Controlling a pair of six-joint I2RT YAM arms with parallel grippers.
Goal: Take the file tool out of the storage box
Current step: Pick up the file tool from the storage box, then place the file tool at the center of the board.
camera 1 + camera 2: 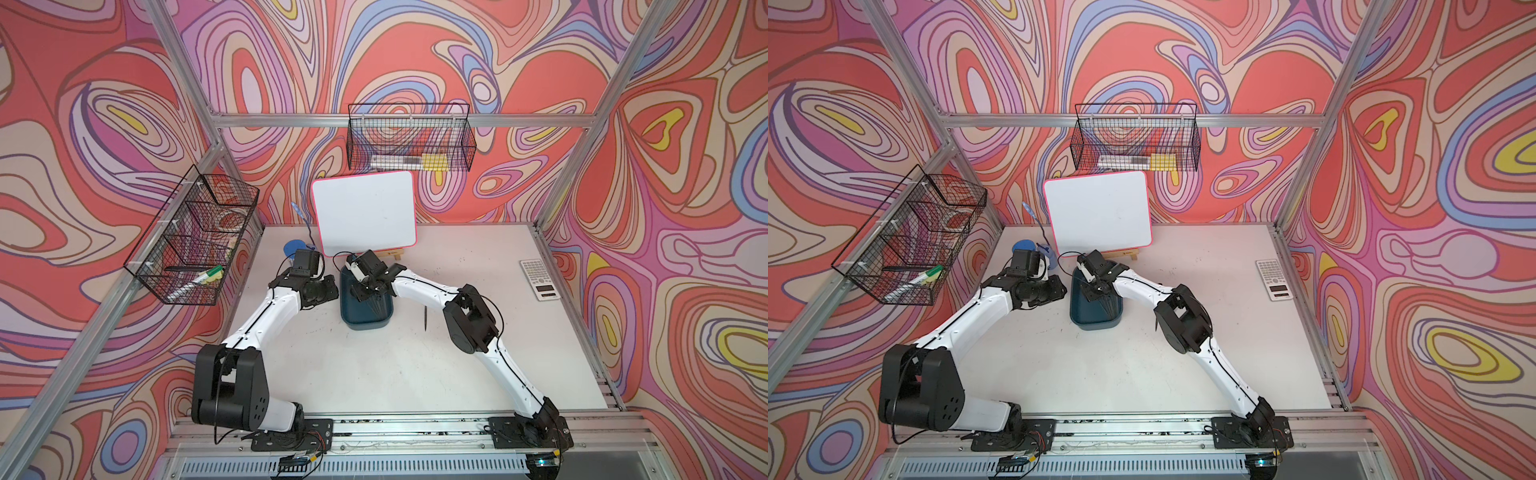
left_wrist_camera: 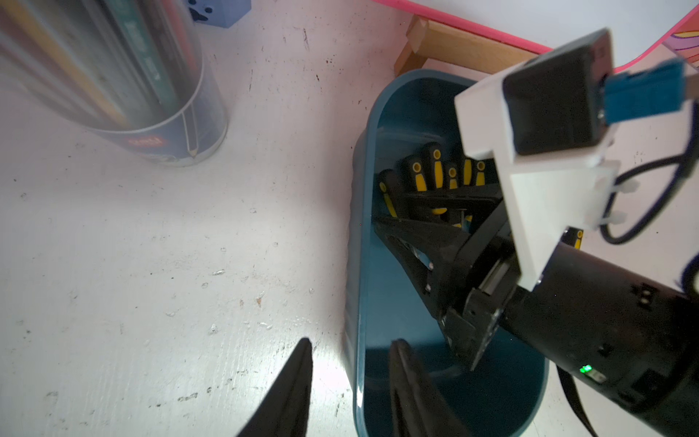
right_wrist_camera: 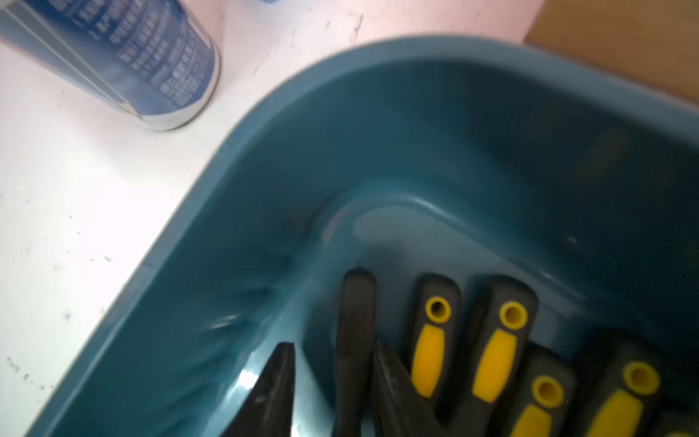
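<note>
Right wrist view counts one storage box (image 3: 340, 151) and, lying inside it, six file handles (image 3: 503, 340) in a row. Five are black with yellow inlays. The sixth, the file tool (image 3: 355, 321) at the end of the row, is turned so only its dark side shows. Left wrist view makes out at least six yellow-marked handles in that box, partly hidden by the arm.

Both top views show two arms, two wire baskets (image 1: 191, 241) on the walls, one whiteboard (image 1: 363, 212), one calculator (image 1: 539, 278) and one pencil tube (image 2: 151, 113) standing near the box. One thin dark rod (image 1: 426, 318) lies on the table (image 1: 374, 374) just beside the box.

The right gripper (image 3: 333, 346) is down inside the box with the file tool's handle between its fingers (image 3: 272, 386). One finger looks to touch the handle. The other stands off it, with teal floor showing in the gap, so the jaws are part-way apart and not clamped.

The left gripper (image 2: 351, 342) is also part-way apart and holds nothing. It straddles the box's long wall, one finger over the table and one over the inside. Whether either finger touches the rim I cannot tell.
</note>
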